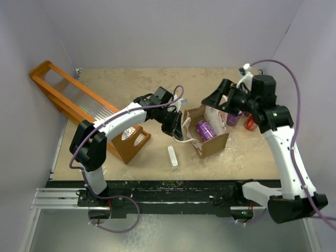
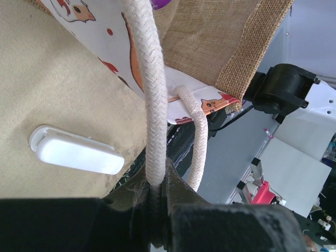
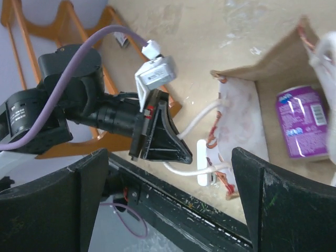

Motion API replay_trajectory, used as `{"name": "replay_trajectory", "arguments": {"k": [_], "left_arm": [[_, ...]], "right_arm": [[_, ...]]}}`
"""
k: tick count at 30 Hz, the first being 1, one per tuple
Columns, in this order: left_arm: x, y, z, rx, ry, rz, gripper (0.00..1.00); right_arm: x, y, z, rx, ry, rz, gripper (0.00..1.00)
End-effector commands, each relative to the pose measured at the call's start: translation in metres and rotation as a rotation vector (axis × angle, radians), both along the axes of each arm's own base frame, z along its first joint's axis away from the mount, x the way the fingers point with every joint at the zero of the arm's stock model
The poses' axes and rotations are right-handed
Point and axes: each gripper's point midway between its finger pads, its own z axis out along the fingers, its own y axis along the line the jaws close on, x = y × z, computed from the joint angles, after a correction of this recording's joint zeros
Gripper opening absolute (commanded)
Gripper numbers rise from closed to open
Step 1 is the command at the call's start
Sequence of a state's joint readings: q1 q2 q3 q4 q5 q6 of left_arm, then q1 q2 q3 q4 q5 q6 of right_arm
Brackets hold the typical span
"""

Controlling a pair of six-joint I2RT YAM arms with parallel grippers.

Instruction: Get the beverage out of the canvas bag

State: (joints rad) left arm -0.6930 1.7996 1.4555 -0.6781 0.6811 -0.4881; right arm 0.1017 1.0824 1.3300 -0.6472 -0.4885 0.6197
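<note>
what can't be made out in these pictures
purple can: label print too small in the top view, blurred in the right wrist view.
red item: mostly hidden behind the right arm, top view.
canvas bag: far side cut off by the right wrist view's edge.
left gripper: fingertips around the handle are a dark blur, left wrist view.

The left arm [image 1: 118,119] and right arm [image 1: 286,152] have smooth white shells on the long links and chunky black housings at the joints. A purple cable [image 1: 77,149] loops along each. The left tool [image 3: 182,153] is a matt black wedge, and the right tool [image 3: 168,205] has broad, scuffed black fingers [image 3: 86,205]. A white connector block [image 3: 156,73] caps the left wrist.
</note>
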Motion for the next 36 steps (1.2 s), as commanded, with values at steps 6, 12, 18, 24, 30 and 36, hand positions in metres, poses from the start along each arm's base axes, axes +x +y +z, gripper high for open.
{"name": "replay_trajectory", "arguments": {"k": [6,12,18,24,30,36], "left_arm": [[-0.005,0.002,0.023,-0.047,-0.043,-0.005,0.0],[-0.001,0.004,0.021,-0.025,-0.055,-0.005,0.0],[0.001,0.005,0.02,-0.009,-0.058,-0.006,0.0],[0.003,0.004,0.019,-0.001,-0.061,0.0,0.0],[0.005,0.006,0.018,0.01,-0.068,0.006,0.0],[0.008,0.009,0.018,0.027,-0.085,0.009,0.0]], "right_arm": [[0.008,0.046,-0.031,-0.385,-0.014,0.185,1.0],[0.013,0.032,-0.083,-0.68,0.043,0.25,1.0],[0.02,0.032,-0.105,-0.844,-0.029,0.35,1.0],[0.024,0.043,-0.129,-0.856,-0.089,0.442,0.91],[0.028,0.037,-0.171,-0.948,0.004,0.499,0.74],[0.038,0.015,-0.197,-1.061,0.093,0.4,0.73]]}}
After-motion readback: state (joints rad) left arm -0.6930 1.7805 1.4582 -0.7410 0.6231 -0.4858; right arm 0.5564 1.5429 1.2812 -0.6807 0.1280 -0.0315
